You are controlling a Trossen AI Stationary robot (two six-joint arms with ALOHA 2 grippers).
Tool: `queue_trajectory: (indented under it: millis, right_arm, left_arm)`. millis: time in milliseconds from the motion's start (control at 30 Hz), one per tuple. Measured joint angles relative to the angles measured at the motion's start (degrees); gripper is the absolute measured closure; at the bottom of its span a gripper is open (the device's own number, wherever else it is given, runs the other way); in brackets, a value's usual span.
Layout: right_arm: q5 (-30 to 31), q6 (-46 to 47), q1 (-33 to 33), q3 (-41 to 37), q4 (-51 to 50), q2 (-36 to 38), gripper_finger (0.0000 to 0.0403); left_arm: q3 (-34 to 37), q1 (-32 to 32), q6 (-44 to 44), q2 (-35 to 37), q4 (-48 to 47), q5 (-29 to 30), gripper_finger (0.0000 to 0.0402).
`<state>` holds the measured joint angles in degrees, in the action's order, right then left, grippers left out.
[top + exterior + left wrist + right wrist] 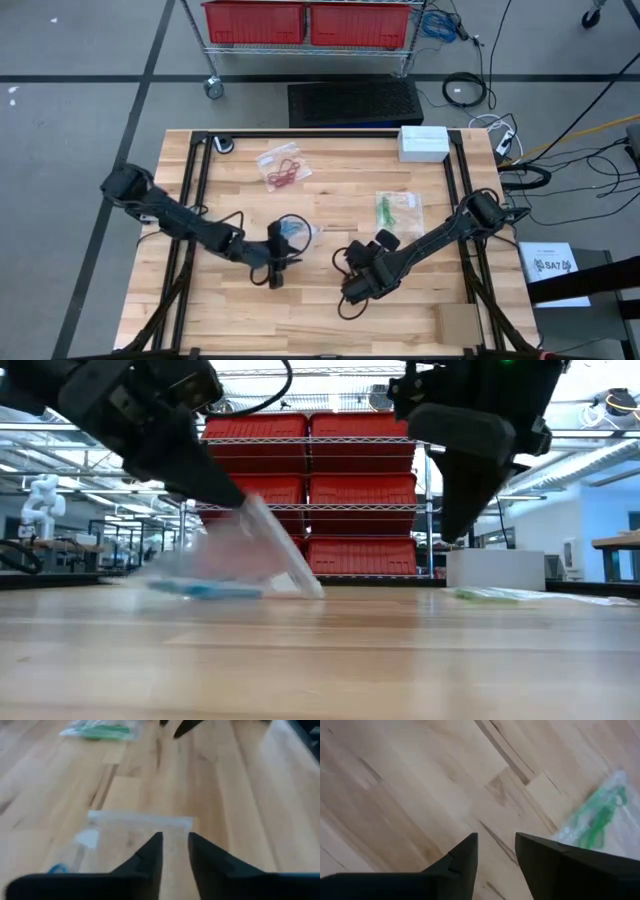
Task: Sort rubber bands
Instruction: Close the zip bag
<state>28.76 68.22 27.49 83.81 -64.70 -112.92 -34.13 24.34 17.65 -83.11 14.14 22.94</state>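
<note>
Left gripper (pixel 277 262) hangs low over the middle of the wooden table (pixel 330 315), its two dark fingers (pixel 150 857) parted by a narrow gap over the edge of a clear plastic bag (pixel 135 832). Whether the fingers actually pinch the plastic cannot be told; in the low view one side of that bag tilts up off the wood just below the gripper. Blue rubber bands (pixel 291 229) lie inside the bag, off to the left of the fingertips.

Right gripper (pixel 352 285) hovers beside the left one, near the table's centre, its fingers (pixel 465 857) spread apart with nothing but bare wood between them. Green rubber bands (pixel 597 817) sit in a second clear bag (pixel 398 209), beyond and to the outer side of the right gripper, apart from it.

Red rubber bands (pixel 282 172) rest in a third clear bag (pixel 284 164) further across the table from the left gripper, towards the far edge. A white box (pixel 423 143) sits at the far corner on the right arm's side. Behind the table stands a wire rack with red bins (pixel 310 490).
</note>
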Motion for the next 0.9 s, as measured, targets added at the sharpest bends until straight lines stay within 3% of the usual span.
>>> queue_trajectory:
  millis: [267,400,533,667,767,900]
  right_arm:
    - [2.6,-1.0,-0.1,0.0,5.8,0.0,0.0307]
    - [4.0,-1.7,-1.4,-1.9,13.5,0.0,0.0328]
    - [0.8,-5.2,-4.1,-6.5,30.3,0.0,0.0351]
    - [-2.9,-8.7,-6.3,-10.8,45.3,0.0,0.0374]
    - [-2.3,-8.6,-7.5,-12.9,49.9,0.0,0.0383]
    - [-0.4,-5.9,-9.0,-14.2,52.2,0.0,0.0384]
  left_arm:
    - [0.0,-2.8,0.0,-1.0,4.5,-4.4,0.0222]
    - [0.0,-4.6,0.9,-0.9,4.3,-4.2,0.021]
    - [0.0,-5.8,1.4,-0.5,2.8,-3.5,0.025]
    - [0.0,-6.0,1.3,-0.2,-1.3,-2.5,0.033]
    - [1.3,-6.0,0.8,0.3,-2.6,-0.4,0.0389]
    - [5.1,-6.0,1.4,3.1,-1.3,0.7,0.0395]
